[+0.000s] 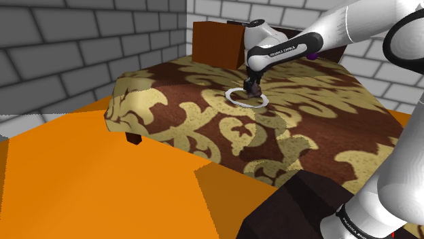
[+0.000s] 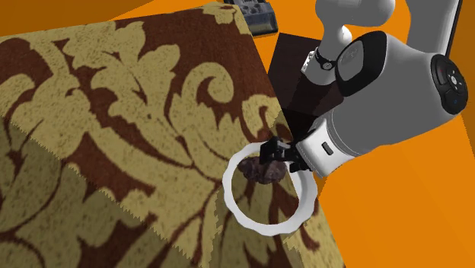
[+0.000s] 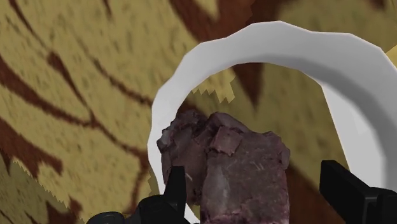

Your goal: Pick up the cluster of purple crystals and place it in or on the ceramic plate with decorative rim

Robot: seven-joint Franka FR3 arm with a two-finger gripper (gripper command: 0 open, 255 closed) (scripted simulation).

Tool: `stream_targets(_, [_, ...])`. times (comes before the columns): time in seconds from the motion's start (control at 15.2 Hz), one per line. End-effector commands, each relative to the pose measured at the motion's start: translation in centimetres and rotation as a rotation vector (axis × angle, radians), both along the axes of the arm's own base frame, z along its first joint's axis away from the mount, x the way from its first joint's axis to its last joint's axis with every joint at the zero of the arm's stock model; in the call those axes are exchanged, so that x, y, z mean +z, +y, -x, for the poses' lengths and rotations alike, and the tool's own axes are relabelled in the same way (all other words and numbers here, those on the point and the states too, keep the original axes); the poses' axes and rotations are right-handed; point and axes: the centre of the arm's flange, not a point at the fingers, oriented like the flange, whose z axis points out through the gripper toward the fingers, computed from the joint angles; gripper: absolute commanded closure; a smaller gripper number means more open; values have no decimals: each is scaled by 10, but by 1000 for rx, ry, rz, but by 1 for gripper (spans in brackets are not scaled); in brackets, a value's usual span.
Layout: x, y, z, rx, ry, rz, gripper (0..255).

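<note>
Since the purple crystal cluster (image 3: 222, 168) seemingly lay on the white plate (image 3: 273, 38),
the gripper (image 3: 254, 178) hung open above it, upper middle of the shoulder view.

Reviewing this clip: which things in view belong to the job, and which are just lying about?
Job:
purple crystal cluster, between the fingers of the open gripper
white plate, with the cluster just inside its rim

Lying about:
patterned bed, which the plate rests on
brown box beyond the bed
dark flat object on the orange floor
</note>
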Motion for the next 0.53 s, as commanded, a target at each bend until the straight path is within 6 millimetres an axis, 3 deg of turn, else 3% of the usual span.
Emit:
stream_targets(0.0, [-14, -3, 2, -13, 34, -1, 0])
stream_targets(0.2, [-13, -6, 1, -12, 34, -1, 0])
stream_targets(0.46, [33, 14, 4, -12, 34, -1, 0])
